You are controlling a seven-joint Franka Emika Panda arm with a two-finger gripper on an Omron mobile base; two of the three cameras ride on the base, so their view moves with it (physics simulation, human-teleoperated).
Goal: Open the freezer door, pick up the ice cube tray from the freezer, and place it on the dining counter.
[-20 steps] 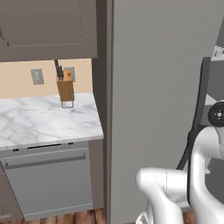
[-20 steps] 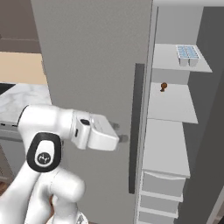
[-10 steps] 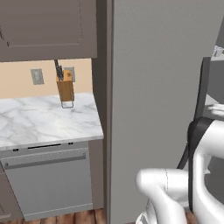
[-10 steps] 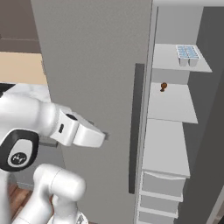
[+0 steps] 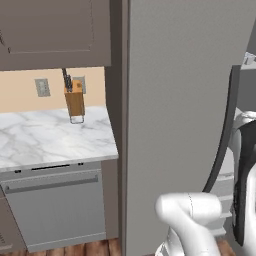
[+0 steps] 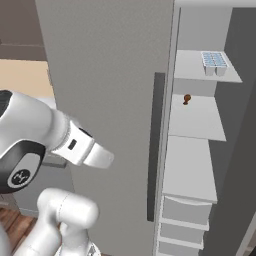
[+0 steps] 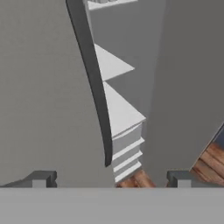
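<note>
The freezer door (image 6: 239, 150) stands swung open at the right, its dark inner face toward me; in the hand view it is the grey slab (image 7: 188, 87). The ice cube tray (image 6: 215, 62), pale blue-grey, lies on the top freezer shelf (image 6: 192, 67). My gripper (image 7: 111, 180) is open, with its fingertips (image 7: 41, 178) wide apart and nothing between them. It points at the gap beside the dark curved handle (image 7: 94, 83) of the closed twin door (image 6: 110, 75). The white hand (image 6: 97, 156) hovers in front of that door, left of the handle (image 6: 158, 145). The dining counter is out of view.
A small brown object (image 6: 187, 99) sits on the second shelf, with drawers (image 6: 185, 212) below. Left of the fridge is a marble worktop (image 5: 50, 137) with a knife block (image 5: 75, 102), a dishwasher (image 5: 55, 205) under it and wall cabinets (image 5: 50, 30) above. Wood floor lies below.
My hand has drawn back to the left, away from the twin door's handle. The doors, tray and base have not moved.
</note>
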